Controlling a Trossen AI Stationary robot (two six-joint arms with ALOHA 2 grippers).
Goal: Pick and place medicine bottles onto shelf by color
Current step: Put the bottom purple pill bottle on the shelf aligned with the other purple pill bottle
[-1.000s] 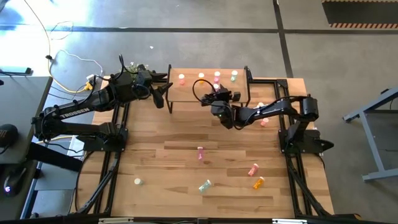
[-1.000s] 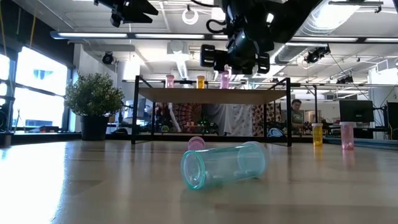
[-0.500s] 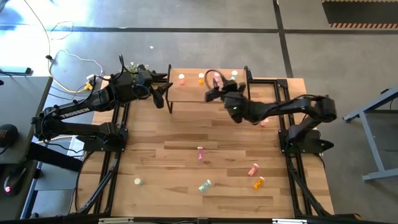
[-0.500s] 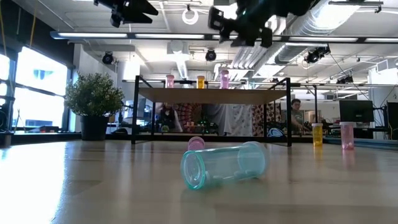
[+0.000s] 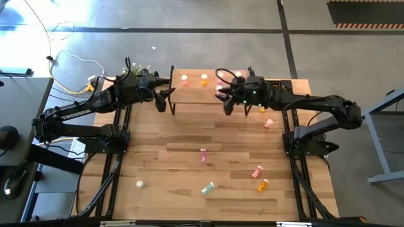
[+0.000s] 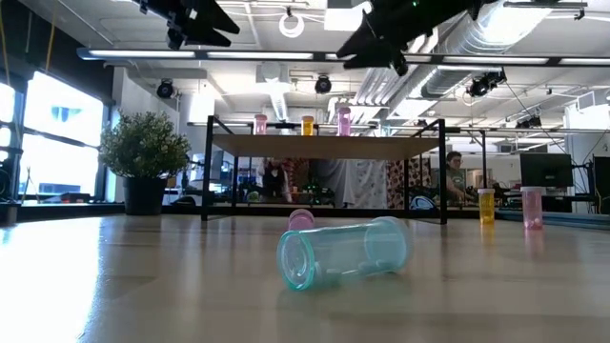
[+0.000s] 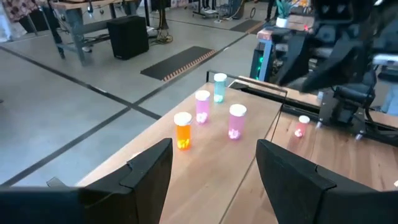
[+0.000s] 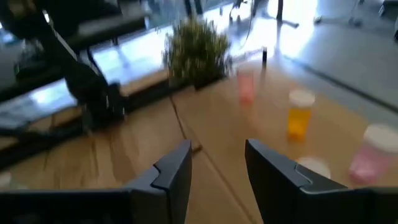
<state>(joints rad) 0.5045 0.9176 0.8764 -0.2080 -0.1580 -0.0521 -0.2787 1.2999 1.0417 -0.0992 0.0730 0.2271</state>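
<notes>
While the shelf stands at the far edge of the worktop, we see on it an orange bottle, two pink bottles and a green bottle, all upright, in the left wrist view. The right claw hangs in the air above the shelf's right end, those bottles just beyond it; its fingers stand apart with nothing between them. The left claw hovers off the shelf's left end, fingers spread wide and empty. Nearer the front of the worktop than either claw lie more bottles: a pink one, a pale red one, an orange one, a green one on its side, and a small pale one well apart to the left. A potted plant stands by the left claw's arm.
</notes>
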